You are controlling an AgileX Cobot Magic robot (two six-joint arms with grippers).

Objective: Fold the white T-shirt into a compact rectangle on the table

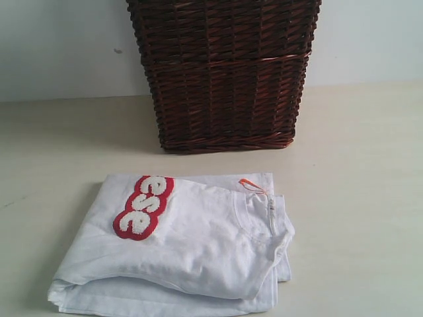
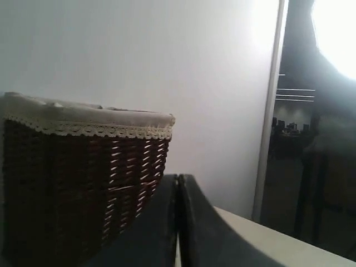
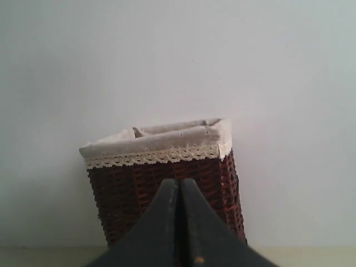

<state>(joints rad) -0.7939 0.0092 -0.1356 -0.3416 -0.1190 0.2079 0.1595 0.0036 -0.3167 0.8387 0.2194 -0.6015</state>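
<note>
1. The white T-shirt (image 1: 192, 244) lies folded on the table (image 1: 357, 165), in the near middle of the exterior view and a little left of centre.
2. It forms a rough rectangle of stacked layers. The top layer is smooth, and the edges of the lower layers show along the near side and at the near right corner.
3. Its long axis runs roughly left to right across the exterior view, with the near left corner splayed outward.
4. The collar end points to the right, where the neckline curves just below the small orange tag (image 1: 250, 186) near the far right corner.
5. The red-outlined lettering (image 1: 144, 206) sits on the far left part, with only the letters "ese" showing, slanting down to the left.
6. A dark brown wicker basket (image 1: 225, 72) stands upright behind the shirt, with a strip of bare table between them.
7. The left gripper (image 2: 177, 183) is clenched, its dark fingers pressed together with nothing between them. It faces the basket and its lace-trimmed liner (image 2: 89, 119).
8. The right gripper (image 3: 179, 186) is likewise closed on nothing and is aimed straight at the basket, with the liner's rim visible above the fingertips.
9. Neither wrist view takes in the shirt, and neither gripper shows in the exterior view, so how the shirt lies relative to either one cannot be told.
</note>
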